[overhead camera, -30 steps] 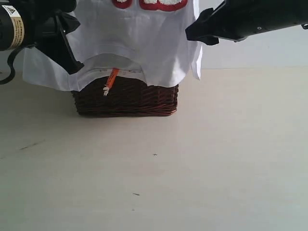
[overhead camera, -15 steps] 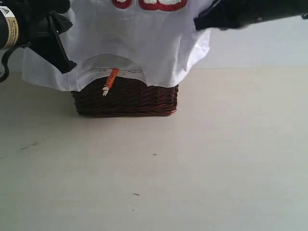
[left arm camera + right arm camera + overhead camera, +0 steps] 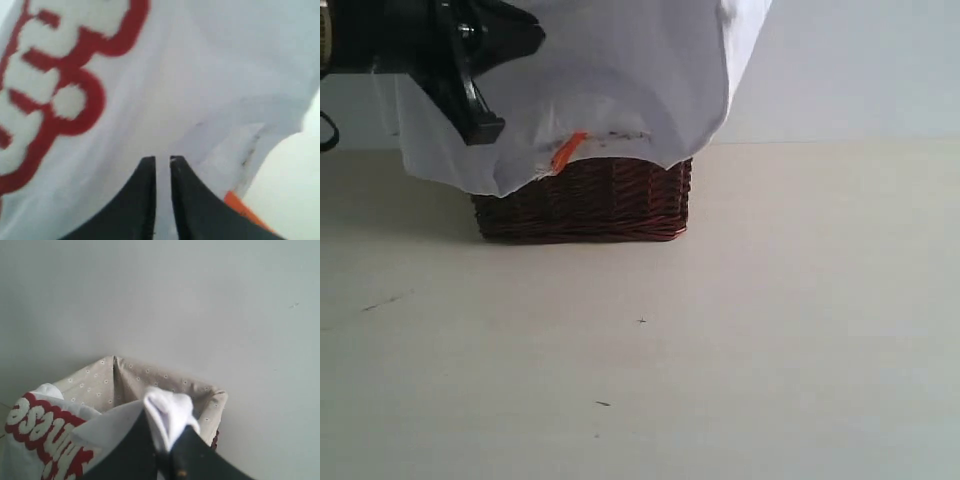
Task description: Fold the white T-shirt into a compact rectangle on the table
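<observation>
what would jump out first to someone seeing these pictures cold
The white T-shirt comes first: it hangs in the air at the top of the exterior view, its lower edge hiding the top of the dark wicker basket at the back of the table. Next come its red-outlined lettering, in the upper left of the left wrist view, and the right claw, pinched shut on a bunch of its cloth.

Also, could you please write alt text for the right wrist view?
The right gripper is shut on a bunched fold of the white T-shirt, whose red lettering shows nearby. Behind it is a basket with a pale dotted lining.
</observation>
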`<state>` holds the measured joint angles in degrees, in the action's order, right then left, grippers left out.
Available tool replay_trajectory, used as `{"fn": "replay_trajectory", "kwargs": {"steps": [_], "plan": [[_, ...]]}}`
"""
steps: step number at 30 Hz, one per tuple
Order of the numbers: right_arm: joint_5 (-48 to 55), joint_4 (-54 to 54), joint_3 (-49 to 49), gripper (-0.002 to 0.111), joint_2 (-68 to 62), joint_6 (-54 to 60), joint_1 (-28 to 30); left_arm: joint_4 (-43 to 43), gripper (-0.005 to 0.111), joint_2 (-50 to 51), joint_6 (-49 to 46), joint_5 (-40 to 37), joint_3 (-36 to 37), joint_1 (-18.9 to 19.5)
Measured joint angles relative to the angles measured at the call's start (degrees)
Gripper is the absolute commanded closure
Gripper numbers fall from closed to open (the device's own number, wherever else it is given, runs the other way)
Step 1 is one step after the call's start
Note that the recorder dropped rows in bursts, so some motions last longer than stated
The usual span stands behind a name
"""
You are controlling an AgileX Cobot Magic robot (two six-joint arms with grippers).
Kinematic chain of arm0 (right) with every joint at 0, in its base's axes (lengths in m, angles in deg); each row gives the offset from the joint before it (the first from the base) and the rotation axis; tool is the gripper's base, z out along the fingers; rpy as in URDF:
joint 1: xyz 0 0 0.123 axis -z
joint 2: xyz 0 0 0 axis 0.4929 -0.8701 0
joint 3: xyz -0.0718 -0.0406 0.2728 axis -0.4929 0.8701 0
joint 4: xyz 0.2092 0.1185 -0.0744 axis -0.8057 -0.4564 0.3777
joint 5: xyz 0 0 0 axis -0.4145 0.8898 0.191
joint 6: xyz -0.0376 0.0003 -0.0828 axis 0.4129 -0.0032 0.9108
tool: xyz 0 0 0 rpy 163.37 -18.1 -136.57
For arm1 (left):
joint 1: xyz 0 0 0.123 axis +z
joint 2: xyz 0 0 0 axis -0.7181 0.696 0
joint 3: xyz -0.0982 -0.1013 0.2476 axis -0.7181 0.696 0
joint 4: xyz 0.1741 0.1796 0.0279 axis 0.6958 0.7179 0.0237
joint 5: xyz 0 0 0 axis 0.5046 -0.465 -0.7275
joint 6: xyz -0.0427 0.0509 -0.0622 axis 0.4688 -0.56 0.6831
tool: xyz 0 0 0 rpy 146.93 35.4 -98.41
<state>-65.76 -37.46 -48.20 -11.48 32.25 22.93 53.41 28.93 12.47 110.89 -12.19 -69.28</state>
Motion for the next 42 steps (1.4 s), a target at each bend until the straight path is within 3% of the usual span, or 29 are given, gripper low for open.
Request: {"fn": "replay_trajectory", "kwargs": {"steps": [2, 4, 9, 12, 20, 24, 29, 34, 36, 40, 42], "plan": [[1.03, 1.72, -0.37, 0.108, 0.0, -2.12, 0.0, 0.0, 0.041, 0.45, -0.14, 3.79, 0.11, 0.0], [1.68, 4.24, -0.61, 0.108, 0.0, -4.35, 0.0, 0.0, 0.033, 1.21, -0.51, 6.77, 0.52, -0.89], [2.86, 10.35, -0.61, 0.108, 0.04, -8.32, 0.0, -0.03, 0.034, 3.36, -2.11, 7.93, 1.25, -6.79], [3.38, 11.66, -0.61, 0.108, 0.04, -9.47, 0.0, -4.55, 0.033, 4.99, -5.67, 4.29, 1.25, -11.49], [4.88, 11.9, -0.61, 0.108, 0.04, -9.69, 0.0, -26.69, 0.029, 12.38, -26.02, -2.11, 0.28, -19.56], [6.68, 12.13, -0.61, 0.108, 0.04, -9.69, 0.0, -47.77, 0.029, 17.09, -43.32, -7.95, -3.8, -22.5], [7.87, 14.38, -0.61, 0.108, 0.04, -9.69, 0.0, -72.58, 0.03, 21.82, -60.3, -9.93, -9.12, -22.73], [9.31, 16.42, -0.61, 0.108, 0.04, -9.95, 0.0, -86.19, 0.047, 24.39, -70.71, -9.42, -11.59, -22.73], [9.31, 16.54, -0.61, 0.108, 0.04, -10.11, 0.0, -88.08, 0.062, 25.25, -73.15, -8.35, -11.85, -22.73], [9.4, 16.62, -0.61, 0.108, 0.04, -10.2, 0.0, -89.23, 0.103, 26.38, -76.55, -7.26, -11.97, -22.84], [9.4, 16.62, -0.61, 0.108, 0.04, -10.2, 0.0, -89.23, 0.107, 26.54, -77.66, -7.26, -11.97, -22.84]]}}
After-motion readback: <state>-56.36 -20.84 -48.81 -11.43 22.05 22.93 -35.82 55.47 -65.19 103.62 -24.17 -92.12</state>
